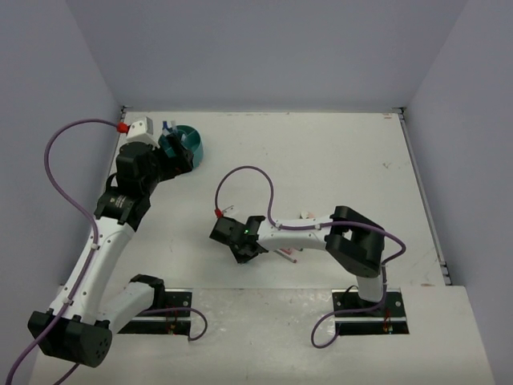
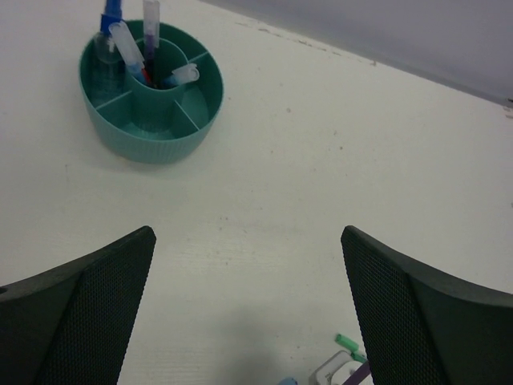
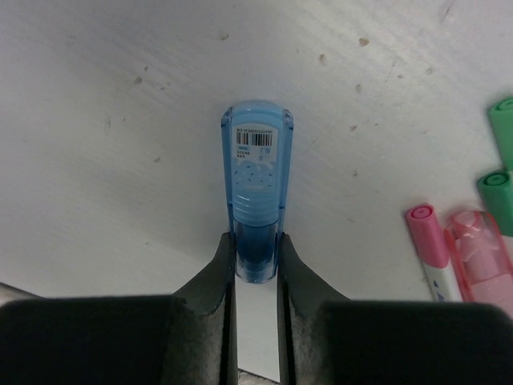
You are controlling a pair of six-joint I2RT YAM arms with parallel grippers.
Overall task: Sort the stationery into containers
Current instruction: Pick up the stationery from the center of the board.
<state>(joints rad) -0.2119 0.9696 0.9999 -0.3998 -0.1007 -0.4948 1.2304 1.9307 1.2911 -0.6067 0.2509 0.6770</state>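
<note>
The round teal tub [image 1: 192, 146] stands at the far left of the table; in the left wrist view [image 2: 104, 120] its centre cup holds several pens and markers. My left gripper [image 2: 248, 313] is open and empty, above the table a little short of the tub. My right gripper [image 3: 256, 249] is shut on the end of a stubby blue piece [image 3: 257, 184], low over the table near the front middle [image 1: 243, 245]. Beside it lie a pink marker [image 3: 429, 245], a pink eraser [image 3: 481, 257] and two green markers [image 3: 501, 160].
The white camera mount on my left arm's wrist shows next to the tub. A purple cable [image 1: 256, 183] loops above the right arm. A green marker tip [image 2: 350, 343] and a white piece show at the bottom of the left wrist view.
</note>
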